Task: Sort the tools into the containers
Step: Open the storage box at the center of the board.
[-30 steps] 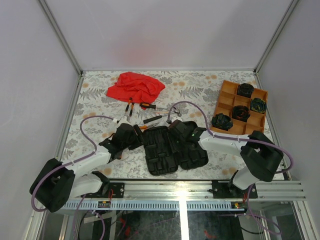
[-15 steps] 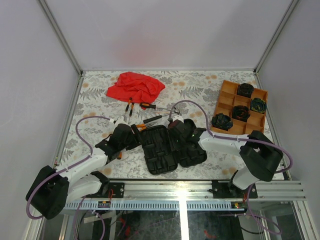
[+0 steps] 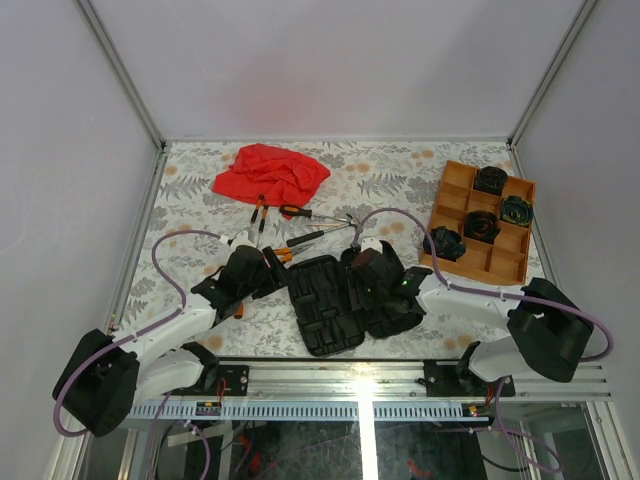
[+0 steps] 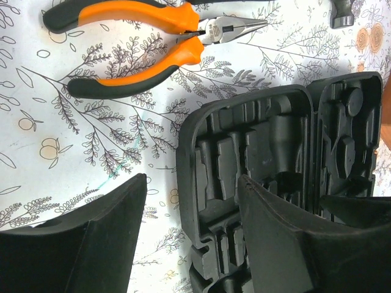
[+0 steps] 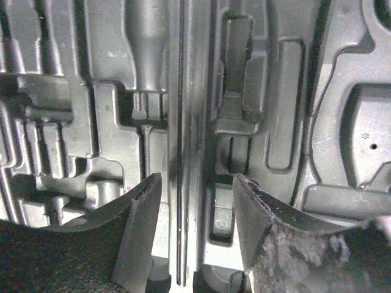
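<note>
The black tool case [image 3: 350,300] lies open and flat at the table's near middle, its moulded slots bare. My left gripper [image 3: 264,272] is open at the case's left edge [image 4: 201,183]; its jaws [image 4: 192,180] straddle that edge and hold nothing. My right gripper [image 3: 376,272] is open low over the case's hinge [image 5: 183,152], one finger on either side [image 5: 197,178]. Orange-handled pliers [image 4: 140,36] lie just beyond the left gripper. Screwdrivers [image 3: 300,213] and a hammer [image 3: 322,237] lie behind the case. The orange tray [image 3: 503,263] at the right holds several dark coiled bundles [image 3: 481,226].
A red cloth [image 3: 272,172] lies crumpled at the back left, right behind the screwdrivers. White walls with metal posts close in the table on three sides. The arms' cables [image 3: 170,260] loop over the table beside each arm.
The right arm has swung to the right and its jaws have widened; the case has shifted slightly right with it. The left gripper has hardly moved.
</note>
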